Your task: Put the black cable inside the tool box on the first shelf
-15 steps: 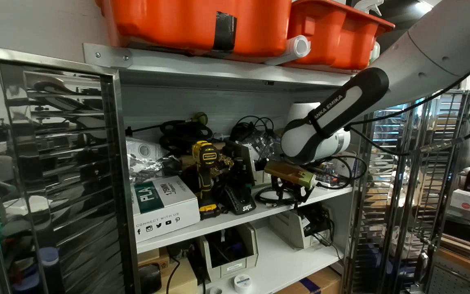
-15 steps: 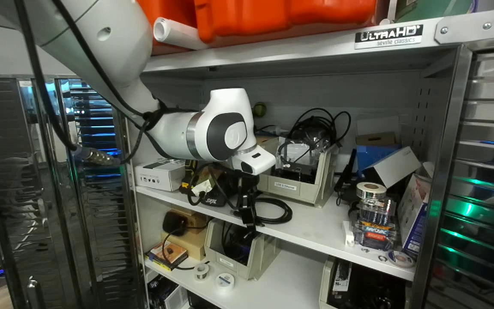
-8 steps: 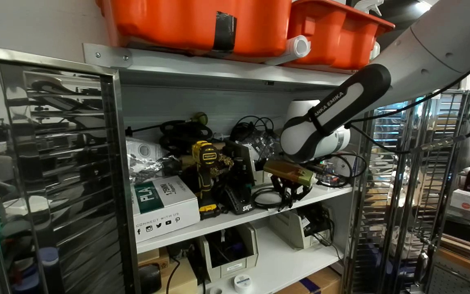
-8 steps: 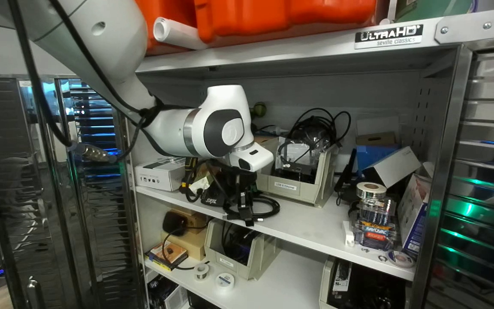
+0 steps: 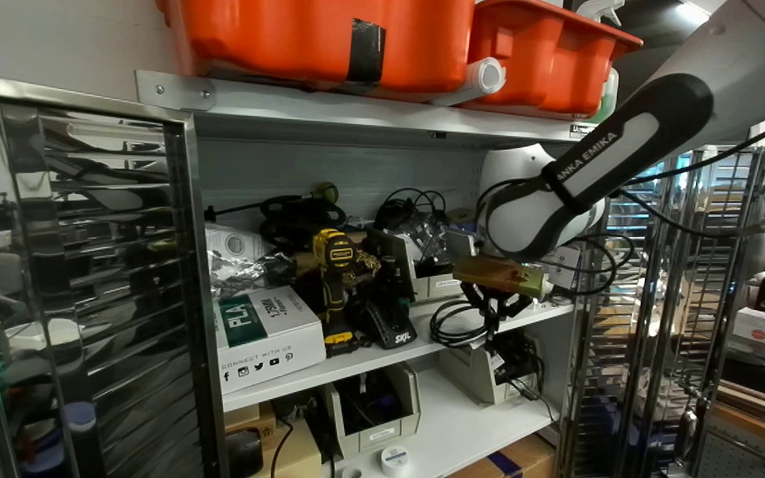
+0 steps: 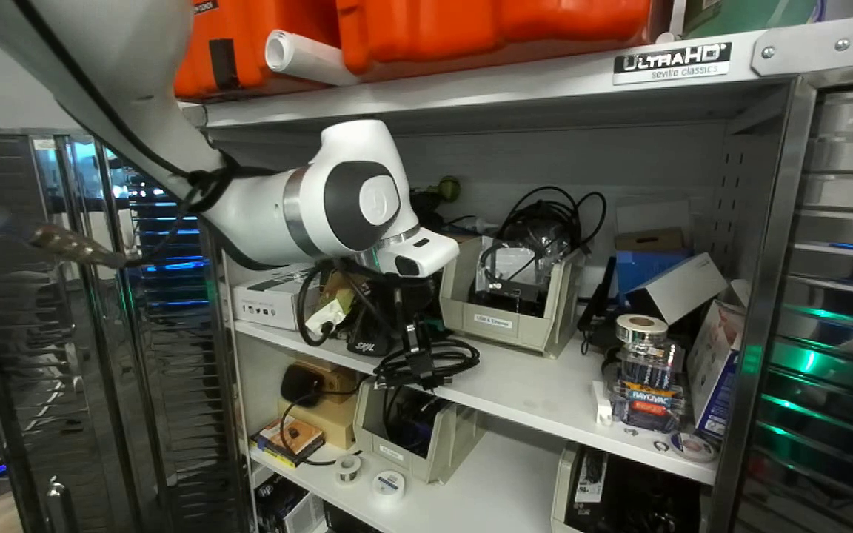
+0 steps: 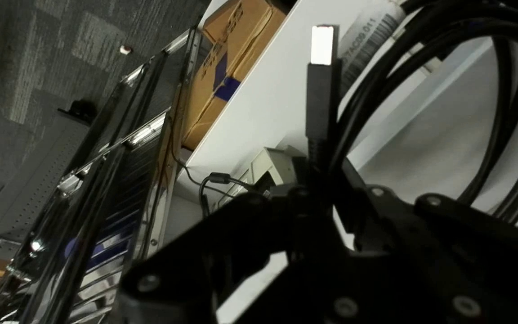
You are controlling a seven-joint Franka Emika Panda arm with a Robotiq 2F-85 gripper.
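Observation:
In both exterior views the black cable [image 5: 452, 341] is a loose coil at the front edge of the upper shelf [image 6: 537, 403]. My gripper [image 6: 425, 370] is shut on it, fingers pointing down. In the wrist view the cable's plug [image 7: 322, 99], with a bright metal end, sticks out past the fingertips, and the loops spread to the right. Whether part of the coil touches the shelf I cannot tell. A beige bin [image 6: 497, 323] labelled "USB & Ethernet", which fits the tool box, stands behind the gripper on the same shelf, filled with cables and clear bags.
A yellow drill [image 5: 336, 255], a SKIL charger [image 5: 389, 325] and a white PLA box [image 5: 269, 338] share the shelf. Batteries [image 6: 647, 400] and boxes stand at its far end. Another beige bin [image 6: 404, 455] is on the shelf below. The upper board [image 6: 515, 85] overhangs the arm.
The gripper has gone from partly open to shut on the cable. The arm has moved up and back from the shelf, and the coil has shifted with it and gathered tighter.

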